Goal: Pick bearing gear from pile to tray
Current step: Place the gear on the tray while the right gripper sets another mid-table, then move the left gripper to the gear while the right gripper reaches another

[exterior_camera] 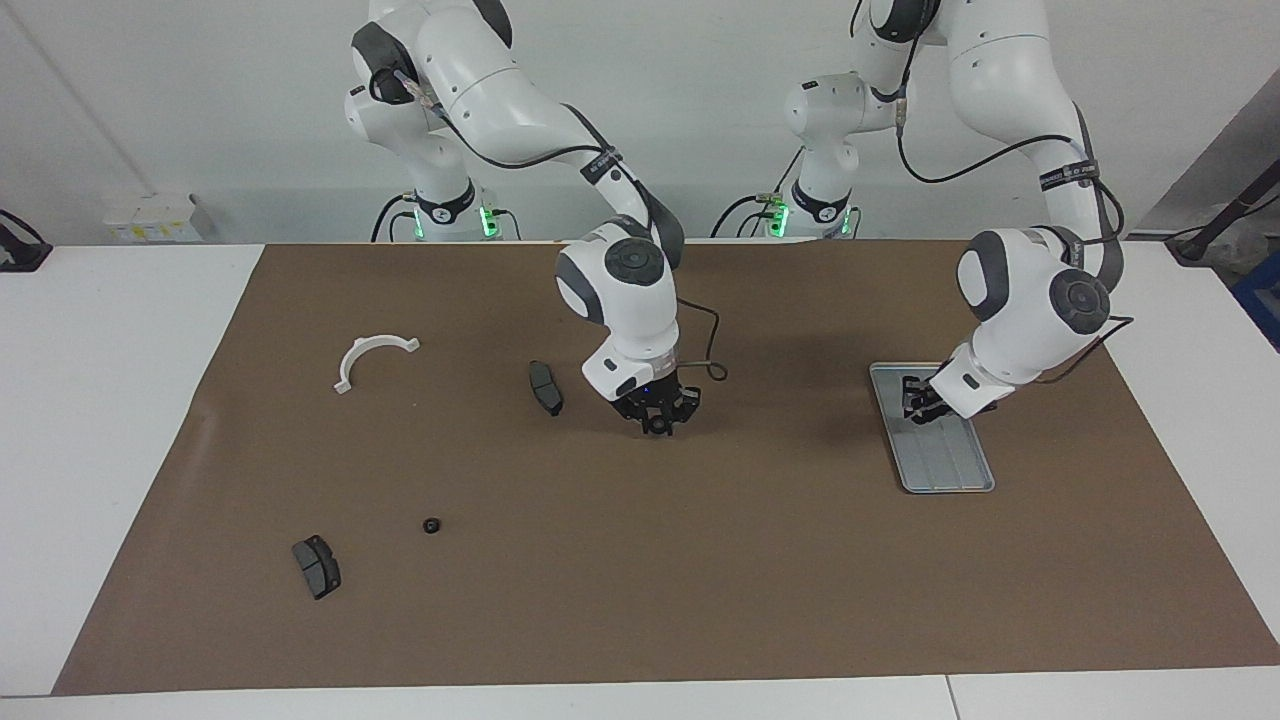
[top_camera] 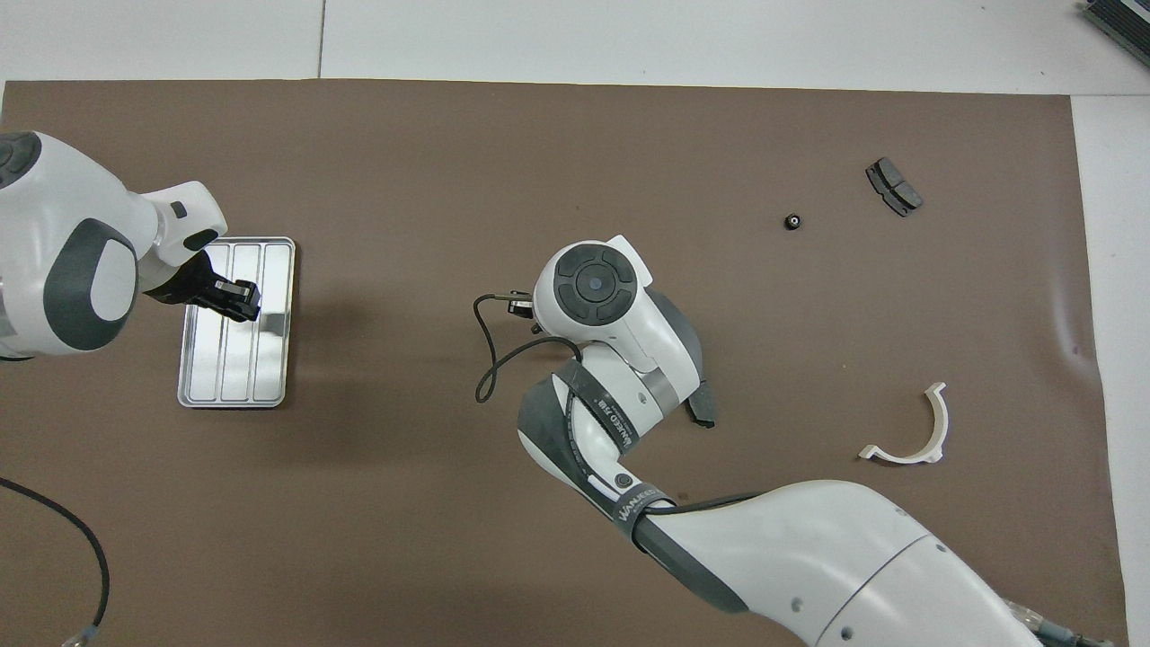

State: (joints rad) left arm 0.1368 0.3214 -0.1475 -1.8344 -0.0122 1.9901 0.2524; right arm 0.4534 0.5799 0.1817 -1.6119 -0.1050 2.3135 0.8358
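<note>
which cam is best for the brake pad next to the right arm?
Facing view: that brake pad lies fully in sight on the mat, beside the right gripper. In the overhead view the right arm's wrist covers most of it; only one end sticks out.

Brown mat (exterior_camera: 700,580) on white table (exterior_camera: 110,400), small white box (exterior_camera: 160,217) — by the wall

Left gripper (exterior_camera: 920,403) blocks tray (exterior_camera: 950,470) top; bare mat around gear (exterior_camera: 431,525)

Left pincer (exterior_camera: 918,402) hangs low with arm outstretched; right pincer (exterior_camera: 660,418) points down mid-table.
</note>
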